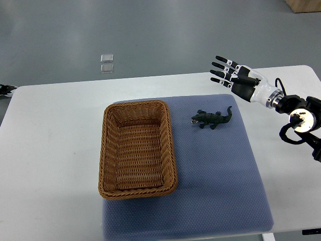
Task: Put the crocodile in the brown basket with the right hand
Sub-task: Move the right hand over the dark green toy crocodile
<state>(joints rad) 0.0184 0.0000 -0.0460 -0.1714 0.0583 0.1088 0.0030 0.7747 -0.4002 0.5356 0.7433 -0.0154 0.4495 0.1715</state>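
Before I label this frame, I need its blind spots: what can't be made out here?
- Left hand: top view, almost wholly cut off by the left edge.
- Brown object: top view, cropped by the top-right corner, unidentifiable.
- Crocodile: top view, too small to show mouth detail.

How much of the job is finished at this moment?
Nothing is done yet: the brown basket is empty. In hand: the right hand, fingers spread, holds nothing, apart from the crocodile on the blue mat. Left: grasp it, place it in the basket.
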